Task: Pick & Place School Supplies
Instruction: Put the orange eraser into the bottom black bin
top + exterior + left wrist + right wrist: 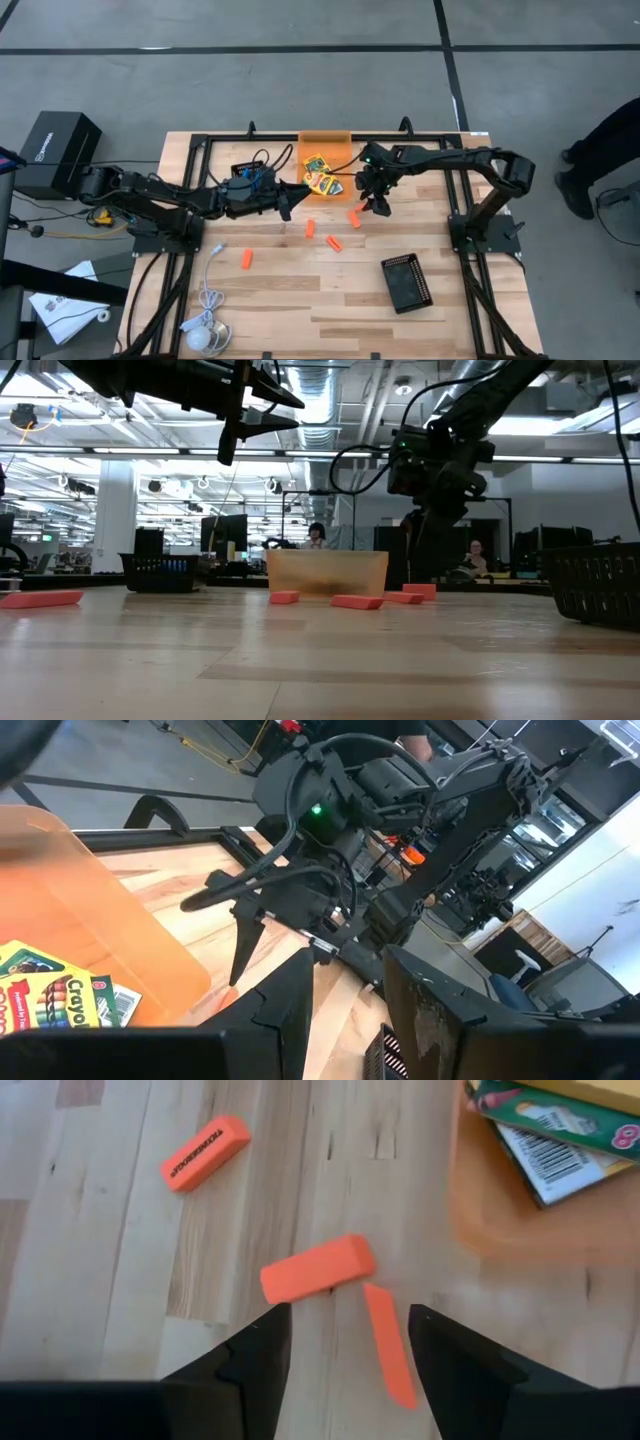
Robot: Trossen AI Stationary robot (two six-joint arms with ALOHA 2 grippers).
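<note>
Even overhead light, bright on the wood surface; soft shadows. Low view: ceiling lights glare, arms silhouetted, foreground surface blurred. Right wrist view: orange bin soft-edged, out of focus.

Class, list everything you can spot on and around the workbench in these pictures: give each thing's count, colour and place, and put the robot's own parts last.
Crayon boxes: two, yellow-and-green, in the bin.
Bin: one, translucent orange, far table edge, centre.
Erasers: about five, orange, scattered mid-table; one lies apart, nearer the left arm.
Trays: two, black, one near the right arm's base, one left of the bin.
Cable with puck: one, white, near-left corner.
Case: one, black, on the floor beside the table.
Left pincer: dark, open, beside the bin.
Right pincer: dark, open, above two erasers.
</note>
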